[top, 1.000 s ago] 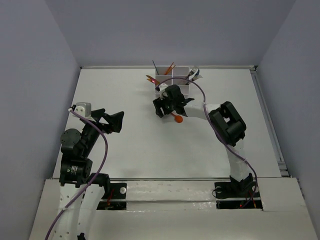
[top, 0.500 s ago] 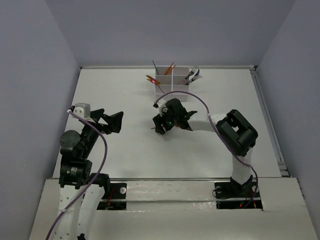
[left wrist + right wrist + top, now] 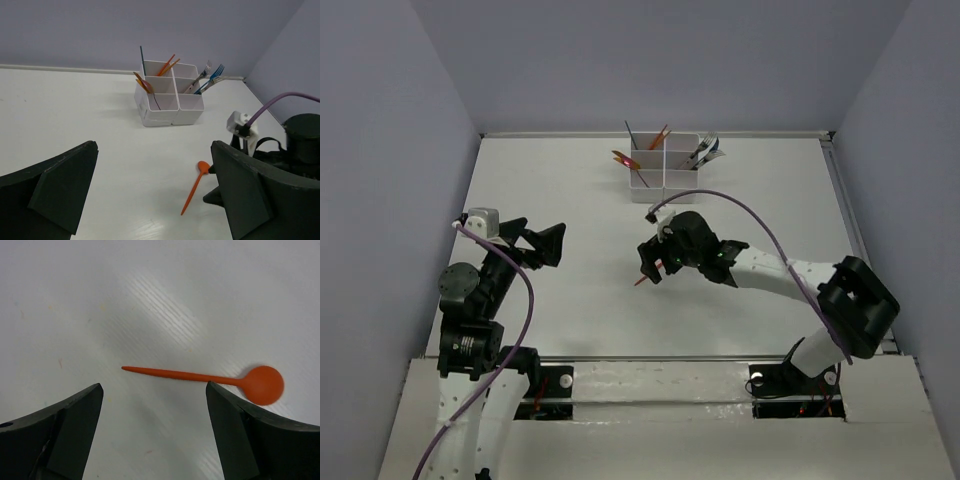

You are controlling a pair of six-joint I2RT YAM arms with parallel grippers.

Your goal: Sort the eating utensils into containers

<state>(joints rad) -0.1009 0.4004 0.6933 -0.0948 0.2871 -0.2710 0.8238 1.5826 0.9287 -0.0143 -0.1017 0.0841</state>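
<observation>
The right tool [image 3: 154, 390] stood wide open, holding nothing, above the orange spoon [image 3: 200, 376] lying on the tabletop [image 3: 570, 200], having withdrawn from the containers [image 3: 665, 182].

the top camera looked down from high above the near edge, far off, taking in the whole table [image 3: 570, 200]. the left wrist camera sat low and faced across toward the containers [image 3: 170, 97] at the far side, which the top view also held. the right wrist camera pointed straight down, close over the table. all three caught the orange spoon [image 3: 200, 376].
</observation>
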